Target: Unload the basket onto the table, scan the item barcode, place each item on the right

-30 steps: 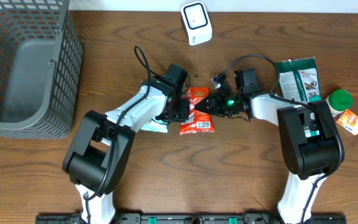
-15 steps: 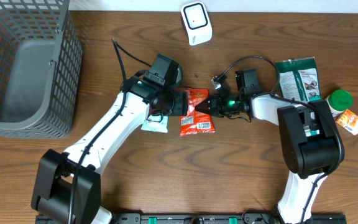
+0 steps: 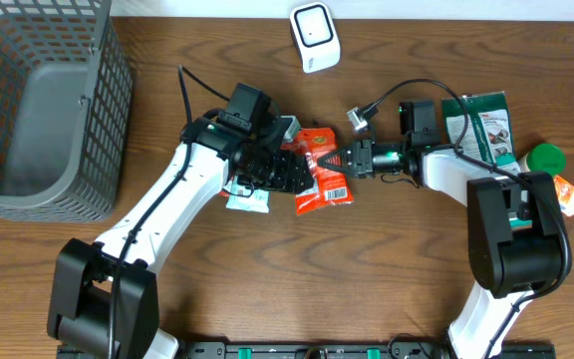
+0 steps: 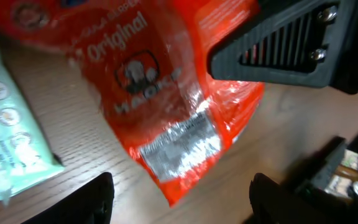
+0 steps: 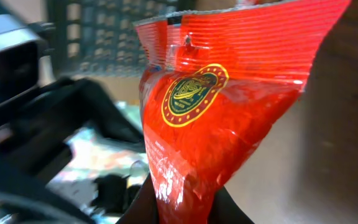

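A red snack packet [image 3: 325, 170] hangs a little above the table centre, its white barcode patch [image 3: 335, 191] facing up. My right gripper [image 3: 352, 160] is shut on the packet's right edge; in the right wrist view the packet [image 5: 216, 93] narrows into the pinch of that gripper [image 5: 185, 208]. My left gripper [image 3: 289, 175] stands open just left of the packet. In the left wrist view its gripper [image 4: 182, 208] has nothing between the fingers, and the packet [image 4: 166, 93] lies beyond them. The white scanner [image 3: 314, 36] sits at the table's far edge.
A grey basket [image 3: 38, 100] stands at the far left. A pale green wipes pack [image 3: 249, 199] lies under the left arm. At the right are a green pouch [image 3: 478, 125], a green-lidded bottle [image 3: 544, 158] and a small orange box [image 3: 564, 194].
My left gripper has opened, let go of the red packet and risen. My right gripper has closed on the packet and lifted it, tilting it.
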Robot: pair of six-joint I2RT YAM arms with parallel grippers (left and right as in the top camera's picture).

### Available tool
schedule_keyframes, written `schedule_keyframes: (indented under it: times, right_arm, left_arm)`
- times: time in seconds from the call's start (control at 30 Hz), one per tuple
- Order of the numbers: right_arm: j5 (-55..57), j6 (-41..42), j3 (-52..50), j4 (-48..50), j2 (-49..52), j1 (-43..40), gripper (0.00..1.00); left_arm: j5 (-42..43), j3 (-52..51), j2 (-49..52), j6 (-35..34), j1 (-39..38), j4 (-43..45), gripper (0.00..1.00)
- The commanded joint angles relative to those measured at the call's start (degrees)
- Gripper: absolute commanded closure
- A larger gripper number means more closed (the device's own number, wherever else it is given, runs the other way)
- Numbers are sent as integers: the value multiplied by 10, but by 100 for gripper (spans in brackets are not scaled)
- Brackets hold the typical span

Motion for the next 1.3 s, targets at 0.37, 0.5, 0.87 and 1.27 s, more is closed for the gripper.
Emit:
schedule_keyframes:
  times: [0.37, 0.5, 0.87, 1.27]
  right_arm:
    - [-131, 10, -1, 12, -15, -42, 98]
    - [-131, 13, -1, 12, -15, -39, 98]
    - [-131, 75, -1, 36, -55, -38, 99]
    - [-131, 109, -1, 61, -109, -45, 99]
  left_arm:
    - [66, -2, -5, 40, 1, 35, 29]
    - [106, -2, -5, 40, 0, 66, 29]
    - [108, -2, -4, 40, -14, 75, 29]
    - [113, -2, -25, 38, -8, 85, 29]
